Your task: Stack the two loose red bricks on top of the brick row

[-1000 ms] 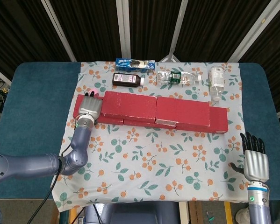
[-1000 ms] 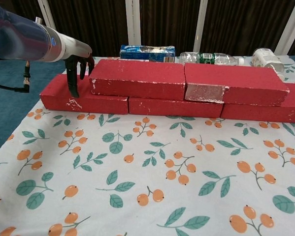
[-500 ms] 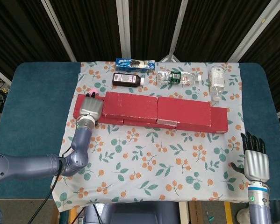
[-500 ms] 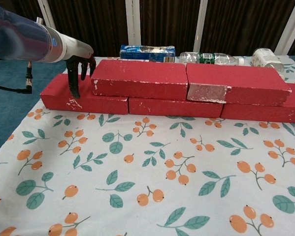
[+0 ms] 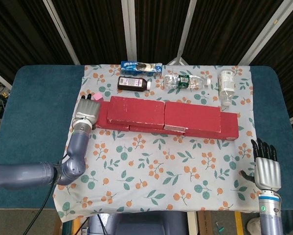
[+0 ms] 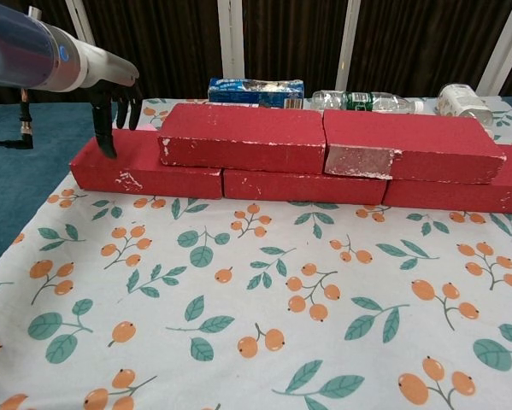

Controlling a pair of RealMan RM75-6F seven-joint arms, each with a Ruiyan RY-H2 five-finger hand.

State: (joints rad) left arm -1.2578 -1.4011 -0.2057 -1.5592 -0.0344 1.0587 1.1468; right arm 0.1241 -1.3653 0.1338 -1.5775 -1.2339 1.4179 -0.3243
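Judging by the layout, stacking looked finished: both upper bricks lay on the row. Left hand hovered empty, fingers apparently spread, over the row's left end; right hand waited open above the tabletop. Next: withdraw.

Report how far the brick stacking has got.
Done: both upper bricks, the left upper brick and the right upper brick, lie on the bottom brick row, end to end. In hand: nothing; the left robot hand hangs open over the row's left end, and the right robot hand is open near the table's front edge. Left: apparently only pulling the left arm away.
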